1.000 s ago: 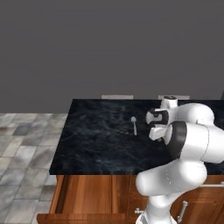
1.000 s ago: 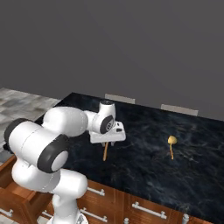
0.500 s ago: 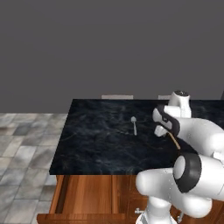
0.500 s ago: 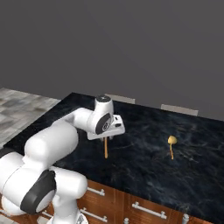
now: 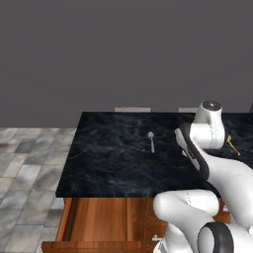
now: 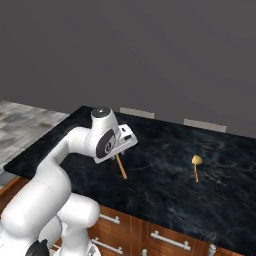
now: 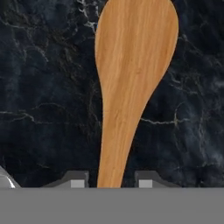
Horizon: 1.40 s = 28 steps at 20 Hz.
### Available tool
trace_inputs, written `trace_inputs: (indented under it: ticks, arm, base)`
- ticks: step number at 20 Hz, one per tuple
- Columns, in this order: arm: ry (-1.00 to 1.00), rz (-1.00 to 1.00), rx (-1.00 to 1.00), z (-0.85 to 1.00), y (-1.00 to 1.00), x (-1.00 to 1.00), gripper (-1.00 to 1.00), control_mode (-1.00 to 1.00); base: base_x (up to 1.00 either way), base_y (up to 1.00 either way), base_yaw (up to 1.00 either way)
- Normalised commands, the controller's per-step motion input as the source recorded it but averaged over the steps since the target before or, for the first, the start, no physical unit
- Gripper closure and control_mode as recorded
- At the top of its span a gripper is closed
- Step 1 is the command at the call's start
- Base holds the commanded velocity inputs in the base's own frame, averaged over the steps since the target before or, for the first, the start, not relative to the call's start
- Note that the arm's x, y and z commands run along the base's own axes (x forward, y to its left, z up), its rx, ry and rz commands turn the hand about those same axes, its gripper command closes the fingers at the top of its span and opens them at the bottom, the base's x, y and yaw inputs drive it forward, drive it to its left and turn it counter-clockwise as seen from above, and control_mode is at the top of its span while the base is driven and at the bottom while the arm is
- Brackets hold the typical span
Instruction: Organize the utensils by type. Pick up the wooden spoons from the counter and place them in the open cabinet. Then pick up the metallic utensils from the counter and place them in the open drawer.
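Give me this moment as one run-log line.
phase: first wooden spoon pickup | gripper: fingers straddle wooden spoon handle, closure unclear | second wooden spoon: on counter | metal spoon: on counter | drawer: open

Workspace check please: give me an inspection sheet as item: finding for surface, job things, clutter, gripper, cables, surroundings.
Surface: black marble counter, over wooden base cabinets.
Job things: one wooden spoon is at the gripper, its handle running between the fingertips; second wooden spoon lies apart to the right; metal spoon lies mid-counter; drawer below the counter's front is open. Cabinet: below the counter.
Clutter: nothing seen.
Gripper: gripper at the first spoon, a fingertip on each side of the handle; cannot tell whether it grips.
Cables: nothing seen.
Surroundings: grey wall behind, tiled floor to the left.
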Motion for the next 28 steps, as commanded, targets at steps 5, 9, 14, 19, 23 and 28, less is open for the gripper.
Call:
trace_inputs:
  ticks: [5, 9, 14, 19, 23, 28]
  arm:
    - [0.0, 0.32, -0.21, 0.14, 0.03, -0.21, 1.0, -1.0]
    - [0.0, 0.06, 0.0, 0.0, 0.0, 0.0, 1.0, -1.0]
    - [-0.1, 0.04, 0.03, 0.0, -0.04, -0.33, 1.0, -1.0]
    - [0.0, 0.0, 0.0, 0.0, 0.0, 0.0, 1.0, 1.0]
    - [0.0, 0.0, 0.0, 0.0, 0.0, 0.0, 1.0, 1.0]
    - [0.0, 0.0, 0.0, 0.0, 0.0, 0.0, 1.0, 1.0]
  base:
    - [0.0, 0.0, 0.0]
    - [0.0, 0.0, 0.0]
    - [0.0, 0.0, 0.0]
    - [-0.83, -0.24, 0.16]
    - [-0.53, -0.13, 0.44]
    - [-0.3, 0.0, 0.96]
